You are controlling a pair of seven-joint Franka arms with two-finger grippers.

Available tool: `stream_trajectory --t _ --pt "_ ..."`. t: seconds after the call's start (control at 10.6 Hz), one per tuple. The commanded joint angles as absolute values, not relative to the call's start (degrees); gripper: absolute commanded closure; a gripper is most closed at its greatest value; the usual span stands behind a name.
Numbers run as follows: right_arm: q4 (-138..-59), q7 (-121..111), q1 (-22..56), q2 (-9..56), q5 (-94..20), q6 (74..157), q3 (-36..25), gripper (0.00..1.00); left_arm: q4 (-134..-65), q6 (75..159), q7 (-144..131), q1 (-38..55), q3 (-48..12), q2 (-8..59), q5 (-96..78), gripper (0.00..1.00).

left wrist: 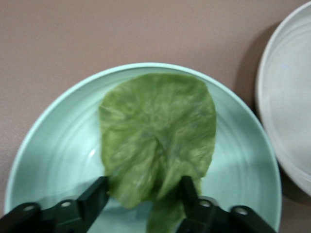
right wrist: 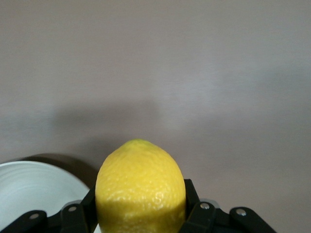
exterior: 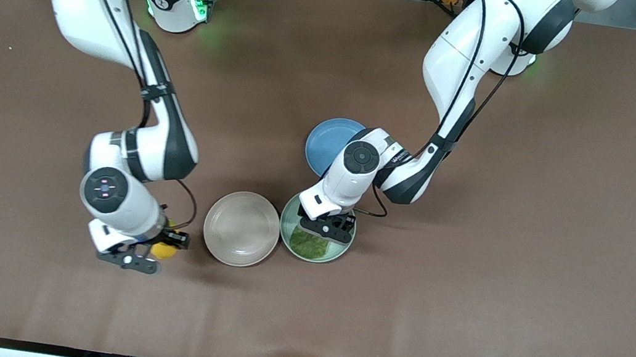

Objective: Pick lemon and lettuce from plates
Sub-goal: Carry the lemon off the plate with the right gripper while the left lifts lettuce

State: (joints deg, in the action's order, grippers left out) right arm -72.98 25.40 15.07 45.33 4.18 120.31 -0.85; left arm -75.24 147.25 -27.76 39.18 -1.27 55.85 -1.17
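My right gripper (exterior: 153, 250) is shut on the yellow lemon (exterior: 163, 251) and holds it over the bare table, beside the empty beige-pink plate (exterior: 241, 228) toward the right arm's end. In the right wrist view the lemon (right wrist: 141, 189) fills the gap between the fingers of the right gripper (right wrist: 138, 194), with the beige plate's edge (right wrist: 29, 194) beside it. My left gripper (exterior: 326, 229) is low over the mint green plate (exterior: 285, 237). It is open, its fingers astride the stem end of the green lettuce (exterior: 309, 244). In the left wrist view the lettuce (left wrist: 158, 131) lies flat in the mint plate (left wrist: 53, 150), with the left gripper (left wrist: 144, 187) around its stem end.
A blue plate (exterior: 323, 139) lies farther from the front camera than the mint plate, partly under the left arm. The beige plate (left wrist: 291, 116) touches or nearly touches the mint plate. Brown table surface stretches toward both ends.
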Motion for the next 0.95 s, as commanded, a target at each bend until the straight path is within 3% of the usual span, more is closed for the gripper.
stream_trajectory --t 0.0,0.09,0.19,0.47,0.76,0.85 --pt "-74.18 20.85 10.04 42.9 4.66 114.37 -0.18 1.0 -74.18 147.22 -28.56 39.55 -0.79 56.78 -0.61 0.77" --pt "-74.35 18.39 7.5 42.37 4.22 113.13 -0.09 1.0 -74.18 146.96 -28.56 39.46 -0.88 56.6 -1.05 0.95" --pt "-74.79 16.46 4.69 42.28 3.87 112.33 0.35 1.0 -74.18 146.78 -28.56 39.29 -0.88 56.6 -1.92 1.0" --pt "-78.38 10.47 1.59 40.53 3.96 113.54 0.18 1.0 -74.0 142.22 -28.39 37.72 -0.7 55.2 -3.16 1.0" --pt "-93.46 6.68 0.52 33.69 4.56 129.48 0.0 1.0 -73.83 139.24 -28.3 37.01 -1.23 54.67 -3.51 1.0" --pt "-94.56 6.59 0.44 32.79 4.66 130.33 0.0 1.0 -73.39 137.83 -28.3 36.39 -1.32 54.32 -3.52 1.0"
